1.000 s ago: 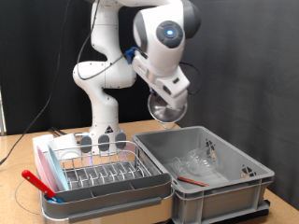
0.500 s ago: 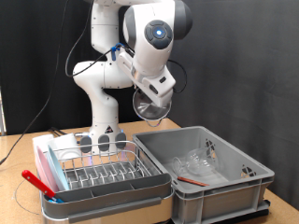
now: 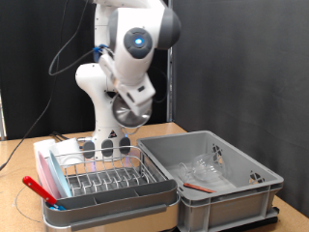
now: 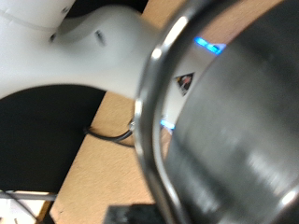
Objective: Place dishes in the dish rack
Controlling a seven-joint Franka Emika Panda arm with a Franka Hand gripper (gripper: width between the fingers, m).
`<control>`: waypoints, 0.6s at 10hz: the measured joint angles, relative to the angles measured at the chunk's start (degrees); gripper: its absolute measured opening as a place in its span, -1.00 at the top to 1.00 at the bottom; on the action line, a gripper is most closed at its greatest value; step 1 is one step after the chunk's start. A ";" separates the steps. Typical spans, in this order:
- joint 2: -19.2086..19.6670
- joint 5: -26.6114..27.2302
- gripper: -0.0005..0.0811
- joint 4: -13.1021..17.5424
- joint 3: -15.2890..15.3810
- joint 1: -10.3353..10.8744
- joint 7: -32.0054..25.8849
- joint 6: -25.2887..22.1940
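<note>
Steel bowl (image 3: pixel 127 110): shiny, round, thin rolled rim, seen tilted on edge in the exterior view, carried high in the air at the end of the white arm. It hangs above the far side of the dish rack (image 3: pixel 108 177), well clear of it. In the wrist view the bowl (image 4: pixel 238 140) fills most of the picture: brushed grey metal with a bright curved rim and blue lights on the arm's base showing past it.

Pincer (image 3: pixel 133 101): at the bowl's upper edge, apparently clenched on the rim, though the fingers themselves are too small and hidden to make out.

Dish rack: low silver wire slots in a grey tray, sitting on the wooden tabletop (image 3: pixel 43 147) at the exterior view's lower left. A red utensil (image 3: pixel 39 187) lies at its left end.

Grey crate (image 3: pixel 214 174): just right of the rack, clear glass pieces (image 3: pixel 208 166) inside.

No readable writing or brand marks anywhere.
</note>
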 joint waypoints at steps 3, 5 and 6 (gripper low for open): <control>0.67 -6.81 0.90 -1.05 -2.32 -1.79 -6.70 2.43; 2.24 -9.32 0.90 -1.94 -2.15 -1.68 -12.97 5.01; 3.09 -10.28 0.90 -2.34 -1.82 -1.39 -16.48 5.55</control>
